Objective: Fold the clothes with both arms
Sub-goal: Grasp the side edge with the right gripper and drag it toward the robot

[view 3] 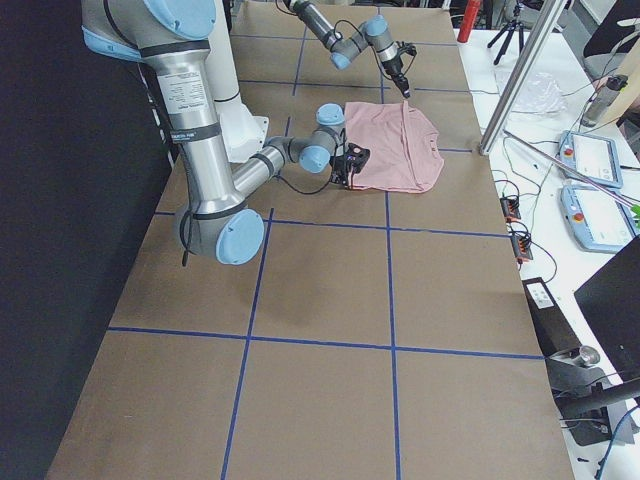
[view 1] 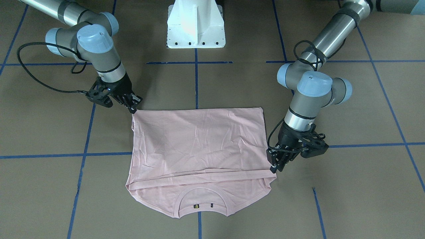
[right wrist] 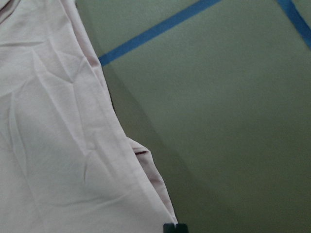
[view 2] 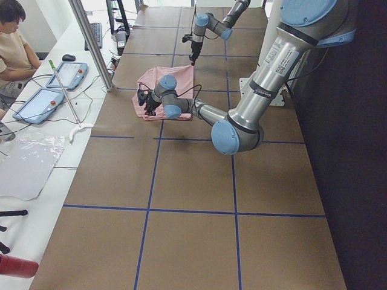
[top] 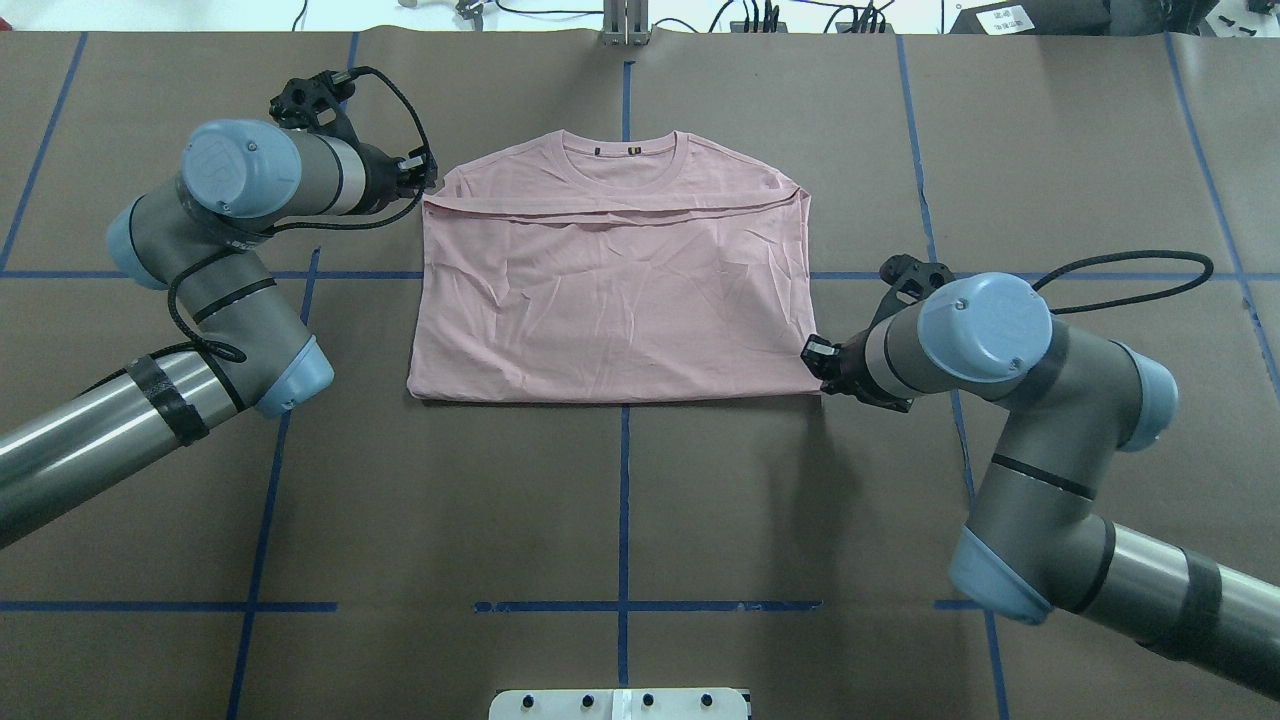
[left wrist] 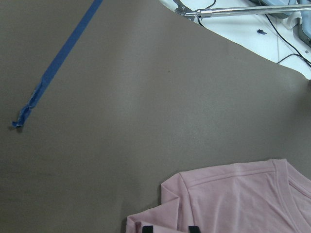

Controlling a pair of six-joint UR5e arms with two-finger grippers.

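Observation:
The pale pink T-shirt (top: 610, 300) lies flat, its lower half folded up over the body, with the collar (view 1: 201, 199) uncovered at the far side from the robot. No print shows. My left gripper (top: 425, 185) is at the folded layer's far corner. In the left wrist view (left wrist: 169, 228) its fingertips (left wrist: 146, 228) stand apart with pink cloth between them, so it is open. My right gripper (top: 815, 360) is at the fold's near corner. In the right wrist view (right wrist: 175, 227) it is closed on the cloth's tip. The front-facing view shows left (view 1: 274, 166) and right (view 1: 134, 107) swapped.
The brown table bears blue tape lines (top: 624, 480). The white pedestal base (view 1: 196, 25) stands behind the shirt. Along the far side runs a white bench with tablets (view 2: 63, 75), cables and an operator (view 2: 12, 48).

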